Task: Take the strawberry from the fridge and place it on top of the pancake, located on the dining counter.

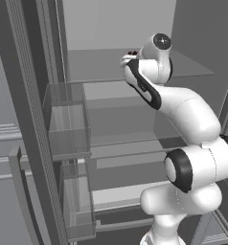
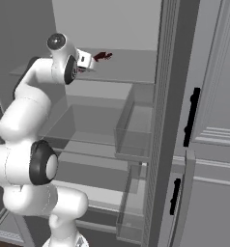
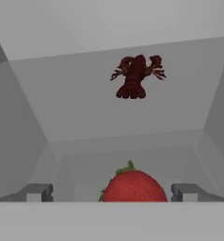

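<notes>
Smooth, matt red skin on the strawberry point(image 3: 132, 187), leafy green cap. Beyond the strawberry, a dark red lobster point(image 3: 135, 76), dull, knobbly shell. Clear glass shelves point(image 1: 130, 139) and see-through door bins point(image 1: 68, 119), faintly glossy. Fridge point(image 3: 109, 42) walls pale, matt, smooth.

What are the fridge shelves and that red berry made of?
The shelves look like clear glass or plastic: you see the grey wall through them, smooth edges. The strawberry looks like soft fruit, matt red skin with a green leafy cap, though it is only a rendering.
</notes>
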You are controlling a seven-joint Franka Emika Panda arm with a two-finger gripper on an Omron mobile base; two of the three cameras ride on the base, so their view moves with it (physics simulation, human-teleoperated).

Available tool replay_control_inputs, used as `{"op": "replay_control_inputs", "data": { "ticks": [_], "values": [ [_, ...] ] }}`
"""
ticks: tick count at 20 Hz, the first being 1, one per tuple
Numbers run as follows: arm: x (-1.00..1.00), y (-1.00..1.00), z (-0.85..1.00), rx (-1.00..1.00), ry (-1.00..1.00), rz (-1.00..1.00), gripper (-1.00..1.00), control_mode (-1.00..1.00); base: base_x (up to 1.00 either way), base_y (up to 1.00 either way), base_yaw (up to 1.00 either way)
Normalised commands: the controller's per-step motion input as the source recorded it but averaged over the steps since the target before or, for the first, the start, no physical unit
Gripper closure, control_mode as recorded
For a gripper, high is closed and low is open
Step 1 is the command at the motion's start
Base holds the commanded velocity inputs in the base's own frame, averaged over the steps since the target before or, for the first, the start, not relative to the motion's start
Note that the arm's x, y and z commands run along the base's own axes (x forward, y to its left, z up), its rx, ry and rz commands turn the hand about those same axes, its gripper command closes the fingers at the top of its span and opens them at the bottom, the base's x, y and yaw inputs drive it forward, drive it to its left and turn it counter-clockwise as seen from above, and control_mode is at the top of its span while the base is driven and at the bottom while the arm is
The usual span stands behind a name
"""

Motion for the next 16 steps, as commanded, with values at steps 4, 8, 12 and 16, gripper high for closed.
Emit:
{"op": "replay_control_inputs", "data": {
  "ticks": [4,8,12,16],
  "values": [
    [0.72,0.00,-0.04,0.00,0.04,0.03,-1.00,-1.00,0.00,0.00,0.00],
    [0.36,0.00,-0.06,0.00,0.02,0.03,-1.00,-1.00,0.00,0.00,0.00],
    [-0.35,0.00,-0.21,-0.02,0.00,0.01,-1.00,-1.00,0.00,0.00,0.00],
    [-0.39,0.00,-0.32,-0.04,0.00,0.00,-1.00,-1.00,0.00,0.00,0.00]
  ]
}}
